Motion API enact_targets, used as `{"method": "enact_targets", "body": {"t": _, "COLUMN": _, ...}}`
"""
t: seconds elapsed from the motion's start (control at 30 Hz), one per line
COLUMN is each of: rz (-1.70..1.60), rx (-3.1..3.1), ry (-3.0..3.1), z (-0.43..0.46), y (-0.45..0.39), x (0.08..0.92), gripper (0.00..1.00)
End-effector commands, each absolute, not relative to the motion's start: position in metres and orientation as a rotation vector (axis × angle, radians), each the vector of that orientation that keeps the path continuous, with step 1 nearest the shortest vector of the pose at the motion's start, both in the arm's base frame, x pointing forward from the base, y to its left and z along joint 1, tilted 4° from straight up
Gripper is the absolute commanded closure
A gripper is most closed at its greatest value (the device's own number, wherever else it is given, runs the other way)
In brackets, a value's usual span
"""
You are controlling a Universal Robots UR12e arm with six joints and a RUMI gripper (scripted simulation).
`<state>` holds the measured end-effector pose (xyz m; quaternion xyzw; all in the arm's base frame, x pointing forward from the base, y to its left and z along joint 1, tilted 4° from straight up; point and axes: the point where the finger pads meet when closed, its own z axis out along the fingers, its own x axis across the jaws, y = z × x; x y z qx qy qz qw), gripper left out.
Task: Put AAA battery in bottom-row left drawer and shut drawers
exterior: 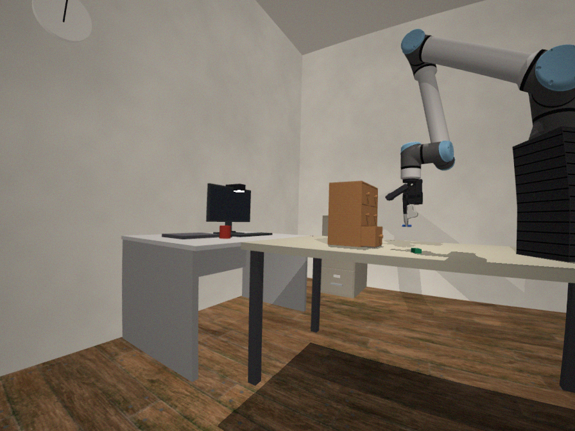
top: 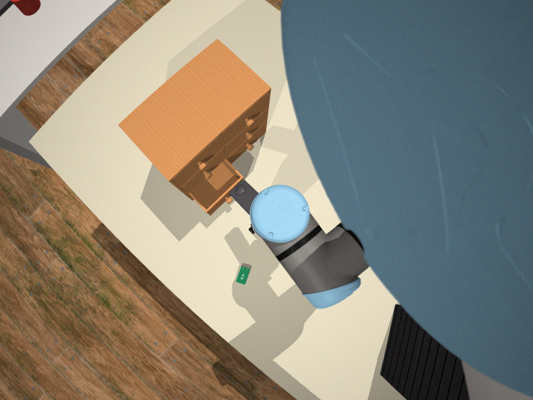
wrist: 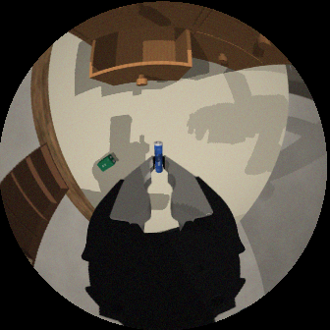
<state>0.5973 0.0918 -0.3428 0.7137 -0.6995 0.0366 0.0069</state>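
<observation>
My gripper (exterior: 406,224) (wrist: 158,156) is shut on the blue AAA battery (wrist: 158,151) and holds it above the table, in front of the chest. The battery also shows in the exterior view (exterior: 407,226). The orange-brown wooden chest (top: 196,107) (exterior: 344,213) stands upright. Its bottom left drawer (top: 209,210) (exterior: 372,236) (wrist: 118,79) is pulled out, and the part of its inside that shows holds nothing. The other drawers that show look shut. In the top view the arm hides the fingers and the battery.
A green 9V battery (top: 243,274) (exterior: 416,250) (wrist: 105,162) lies on the table (top: 150,241) (exterior: 287,246), in front of the open drawer and towards the table's edge. A desk with a monitor (exterior: 227,204) and a red cup (exterior: 225,231) stands beyond the chest.
</observation>
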Motion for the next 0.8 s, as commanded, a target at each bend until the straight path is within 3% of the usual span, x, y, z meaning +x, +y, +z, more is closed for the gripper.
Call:
{"method": "enact_targets", "body": {"t": 0.0, "rz": 0.116, "rx": 2.233, "ry": -2.188, "z": -0.336, "y": 0.092, "x": 0.598, "gripper": 0.98}}
{"method": "enact_targets", "body": {"t": 0.77, "rz": 0.116, "rx": 2.233, "ry": -2.188, "z": -0.319, "y": 0.093, "x": 0.597, "gripper": 0.98}}
